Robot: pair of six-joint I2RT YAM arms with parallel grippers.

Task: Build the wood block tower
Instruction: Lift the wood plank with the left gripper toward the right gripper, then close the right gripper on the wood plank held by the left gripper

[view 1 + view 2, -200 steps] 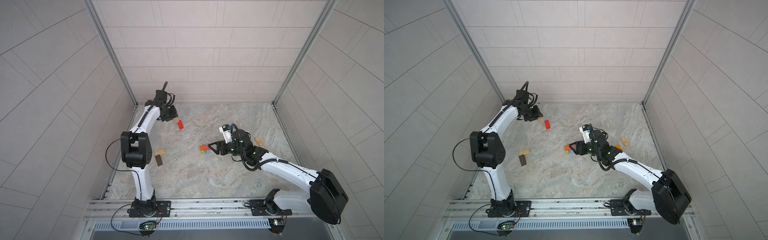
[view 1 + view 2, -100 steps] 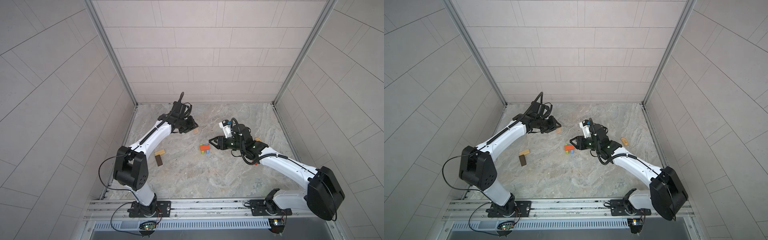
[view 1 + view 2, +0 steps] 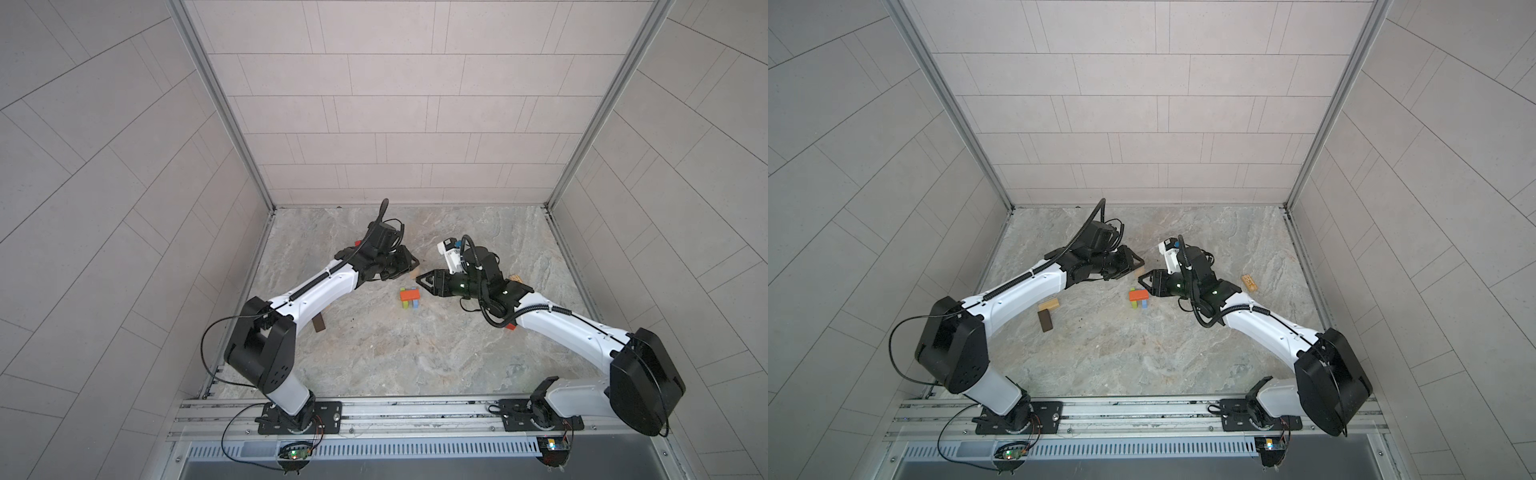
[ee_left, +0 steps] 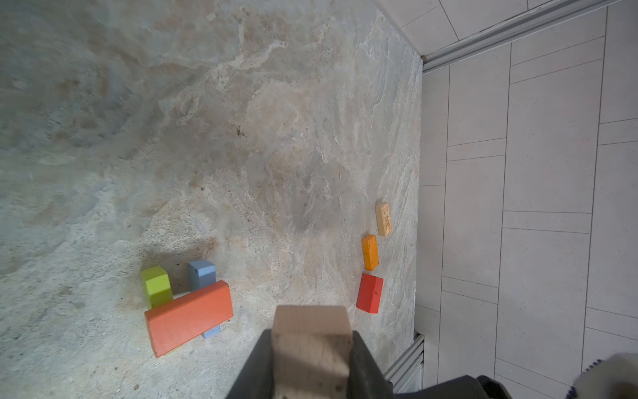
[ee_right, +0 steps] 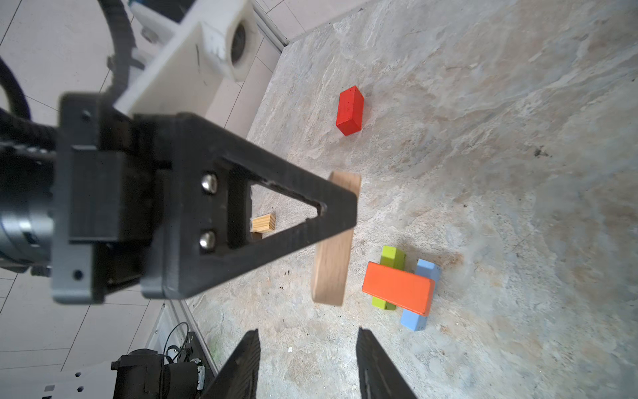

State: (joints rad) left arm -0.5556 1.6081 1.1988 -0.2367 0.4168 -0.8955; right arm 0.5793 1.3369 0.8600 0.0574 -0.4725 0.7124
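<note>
The tower stands mid-floor: an orange-red block (image 3: 410, 294) (image 3: 1138, 295) lies across a green bar (image 4: 156, 285) and a blue bar (image 4: 202, 276). My left gripper (image 4: 312, 345) is shut on a tan wood block (image 4: 310, 342) (image 5: 333, 241), held above the floor just behind and left of the tower. My right gripper (image 5: 307, 345) (image 3: 422, 282) is open and empty, its tips close to the tower's right side. In the right wrist view the tan block hangs beside the orange-red block (image 5: 398, 288).
Loose blocks lie around. A red one (image 5: 349, 110) sits at the back left, a tan one (image 3: 1048, 305) and a dark brown one (image 3: 1045, 321) at the left. Near the right wall lie an engraved tan (image 4: 384, 219), an orange (image 4: 370, 252) and a red block (image 4: 369, 293).
My left arm has swung from the back left corner toward the tower, carrying the tan block. My right gripper has drawn back a little from the tower and its jaws have narrowed.
</note>
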